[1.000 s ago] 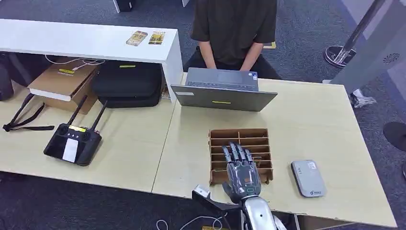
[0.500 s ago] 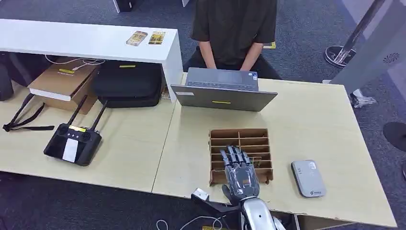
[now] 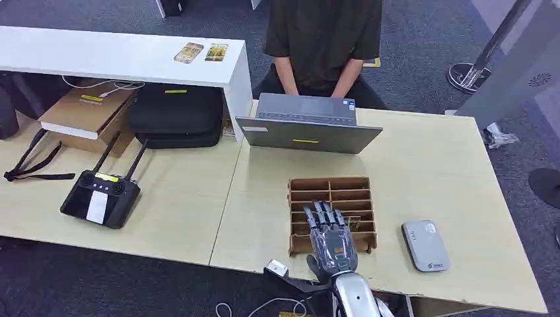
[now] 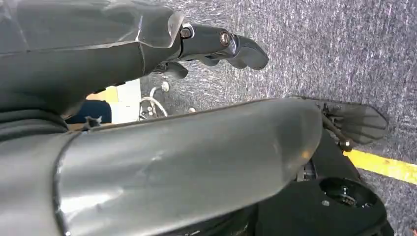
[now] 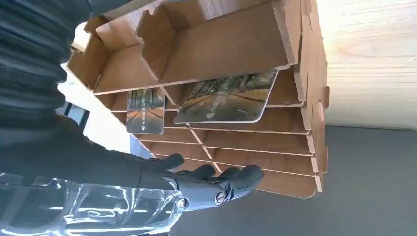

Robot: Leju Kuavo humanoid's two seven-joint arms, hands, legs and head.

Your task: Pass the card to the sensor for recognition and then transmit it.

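The right hand is hovering over the near rows of the wooden slotted card rack, fingers stretched out and apart, gripping nothing; since a second ago it has been drawing back a little toward the robot. The left hand is hanging beside the body over grey carpet, its fingers stretched open, holding nothing. In the right wrist view two cards are sitting in the rack: a larger card with a road picture leaning in one slot and a smaller card in the neighbouring compartment, both apart from the fingers. One grey card reader is lying flat on the pale wooden table, to the right of the rack and well apart from the hand. One laptop is standing open at the far edge, with a person in a dark shirt sitting behind it. On the adjoining table to the left, one black remote controller with two antennas, a black case and a cardboard box are resting. Two more cards are lying on the white shelf.
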